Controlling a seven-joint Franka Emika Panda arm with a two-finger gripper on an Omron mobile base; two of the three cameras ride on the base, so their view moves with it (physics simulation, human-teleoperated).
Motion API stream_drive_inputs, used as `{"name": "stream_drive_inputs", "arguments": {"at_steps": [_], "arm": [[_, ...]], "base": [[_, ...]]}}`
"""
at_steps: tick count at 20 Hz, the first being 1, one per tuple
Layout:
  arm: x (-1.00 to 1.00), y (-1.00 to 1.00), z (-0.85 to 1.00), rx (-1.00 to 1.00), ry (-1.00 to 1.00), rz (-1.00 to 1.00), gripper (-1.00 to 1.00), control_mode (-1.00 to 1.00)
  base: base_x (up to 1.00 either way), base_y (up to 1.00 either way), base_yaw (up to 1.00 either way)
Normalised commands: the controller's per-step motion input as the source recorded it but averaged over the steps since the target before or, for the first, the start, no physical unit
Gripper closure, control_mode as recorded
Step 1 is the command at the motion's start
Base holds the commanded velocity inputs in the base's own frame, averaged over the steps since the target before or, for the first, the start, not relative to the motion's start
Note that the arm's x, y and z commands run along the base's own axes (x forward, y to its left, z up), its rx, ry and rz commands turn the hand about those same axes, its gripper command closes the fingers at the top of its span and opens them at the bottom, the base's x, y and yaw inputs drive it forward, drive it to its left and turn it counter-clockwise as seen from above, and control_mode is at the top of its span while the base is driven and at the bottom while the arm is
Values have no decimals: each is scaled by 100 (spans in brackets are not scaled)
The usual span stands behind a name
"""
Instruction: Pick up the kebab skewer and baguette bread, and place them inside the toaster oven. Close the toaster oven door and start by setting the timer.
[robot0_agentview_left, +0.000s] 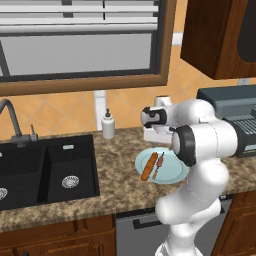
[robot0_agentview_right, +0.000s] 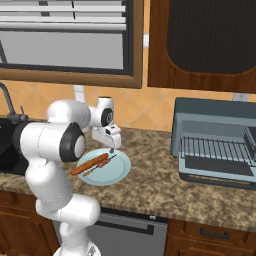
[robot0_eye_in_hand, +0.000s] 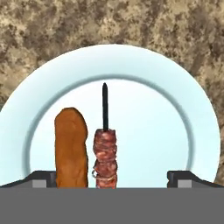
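Pale blue plate (robot0_eye_in_hand: 131, 65) on the speckled table (robot0_agentview_right: 165, 180) carries the kebab skewer (robot0_eye_in_hand: 105, 153) beside the baguette bread (robot0_eye_in_hand: 70, 146). We judge the first pick under way: our claw (robot0_agentview_right: 111, 148) hovers released over the skewer, arm bent downward. Next, descend and clench. The toaster oven (robot0_agentview_right: 215, 140) stands open

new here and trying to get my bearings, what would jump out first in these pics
The pale blue plate in the middle of the speckled counter draws the eye, with the baguette bread and the kebab skewer lying side by side on it. The gripper hangs just above the plate, open. Off to the right, the toaster oven stands with its wire rack exposed.
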Motion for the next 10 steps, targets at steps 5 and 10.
{"name": "stream_drive_inputs", "arguments": {"at_steps": [5,10], "arm": [[13,9,-47,1,-1,0,-100,-100],[0,0,-29,1,0,0,-100,-100]], "base": [[0,0,0],[0,0,0]]}}
